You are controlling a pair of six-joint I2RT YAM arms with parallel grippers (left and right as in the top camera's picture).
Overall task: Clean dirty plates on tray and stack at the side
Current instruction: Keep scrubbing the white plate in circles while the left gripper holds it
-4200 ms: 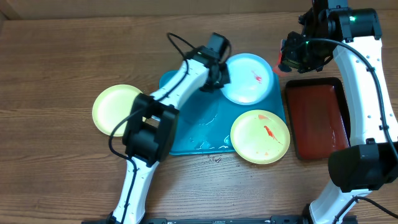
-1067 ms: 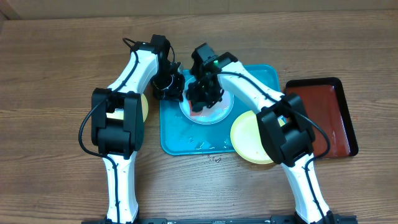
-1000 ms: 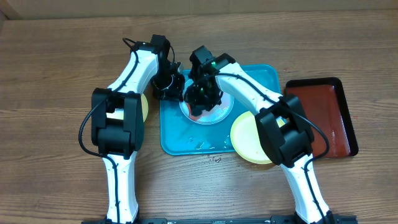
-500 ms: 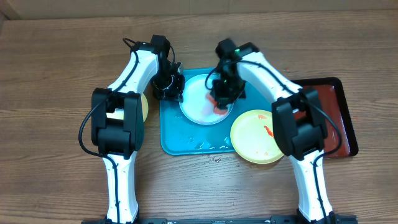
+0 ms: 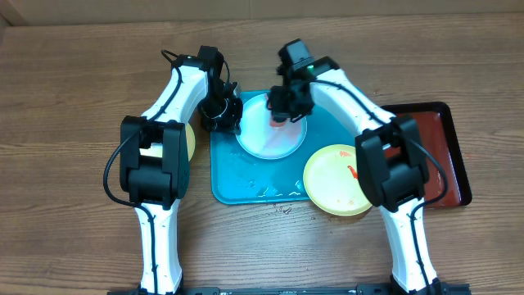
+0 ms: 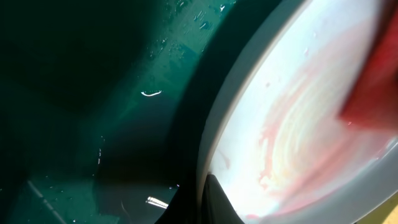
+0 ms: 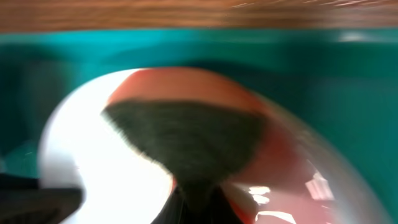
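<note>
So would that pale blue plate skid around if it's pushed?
Probably: the plate sits on a wet-looking tray, so it may slide. It looks thin and light, likely stiff, with a shallow rim to grip.

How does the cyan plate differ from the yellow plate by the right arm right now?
The cyan plate lies wholly on the teal tray; the yellow plate overhangs its corner. The cyan plate shows a pink smear beside the red sponge; the yellow plate has distinct red stains. Both are round.
</note>
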